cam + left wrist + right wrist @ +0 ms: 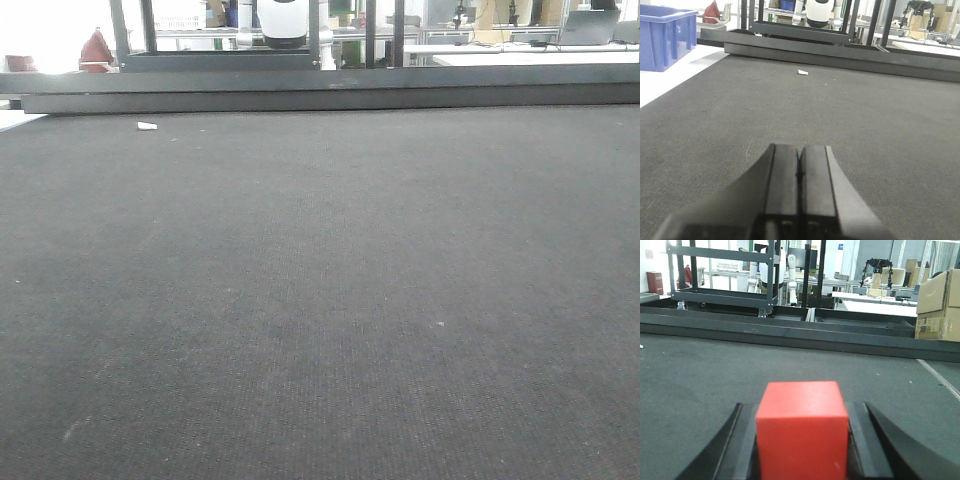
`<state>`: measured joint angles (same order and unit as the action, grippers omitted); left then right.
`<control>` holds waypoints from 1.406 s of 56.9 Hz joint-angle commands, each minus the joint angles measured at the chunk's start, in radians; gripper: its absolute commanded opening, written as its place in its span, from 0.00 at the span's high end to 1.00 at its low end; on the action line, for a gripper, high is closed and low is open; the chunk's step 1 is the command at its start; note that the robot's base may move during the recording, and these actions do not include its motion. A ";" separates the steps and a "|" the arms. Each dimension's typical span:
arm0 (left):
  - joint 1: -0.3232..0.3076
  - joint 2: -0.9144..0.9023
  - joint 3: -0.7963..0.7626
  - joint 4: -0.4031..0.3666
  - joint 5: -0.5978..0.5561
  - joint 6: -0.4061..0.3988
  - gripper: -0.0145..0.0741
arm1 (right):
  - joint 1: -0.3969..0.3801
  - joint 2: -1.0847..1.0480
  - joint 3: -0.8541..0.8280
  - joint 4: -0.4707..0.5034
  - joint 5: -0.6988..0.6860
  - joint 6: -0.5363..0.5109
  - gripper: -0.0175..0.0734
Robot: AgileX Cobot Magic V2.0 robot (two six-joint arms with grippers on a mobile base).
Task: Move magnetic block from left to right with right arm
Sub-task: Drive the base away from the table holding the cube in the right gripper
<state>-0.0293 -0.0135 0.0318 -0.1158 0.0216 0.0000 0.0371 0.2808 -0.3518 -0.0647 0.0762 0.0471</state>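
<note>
Red magnetic block (802,432) sits clamped between fingers (744,452) of the right tool (802,410); the left tool (799,150) is pressed together.

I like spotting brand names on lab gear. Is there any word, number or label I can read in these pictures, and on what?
No text here can be read.
On the cardboard box: a printed label, too blurred to read.
On the magnetic block: nothing, its faces are plain.
</note>
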 commanded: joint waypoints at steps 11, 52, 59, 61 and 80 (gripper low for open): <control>-0.006 -0.011 0.008 -0.003 -0.078 0.000 0.98 | -0.006 0.007 -0.029 -0.010 -0.088 -0.009 0.50; -0.006 -0.011 0.008 -0.003 -0.078 0.000 0.98 | -0.006 0.007 -0.029 -0.010 -0.088 -0.009 0.50; -0.006 -0.011 0.008 -0.003 -0.078 0.000 0.98 | -0.006 0.007 -0.029 -0.010 -0.088 -0.009 0.50; -0.006 -0.011 0.008 -0.003 -0.078 0.000 0.98 | -0.006 0.007 -0.029 -0.010 -0.088 -0.009 0.50; -0.006 -0.011 0.008 -0.003 -0.078 0.000 0.98 | -0.006 0.007 -0.029 -0.010 -0.088 -0.009 0.50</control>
<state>-0.0293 -0.0135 0.0318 -0.1158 0.0216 0.0000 0.0371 0.2808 -0.3519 -0.0647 0.0768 0.0454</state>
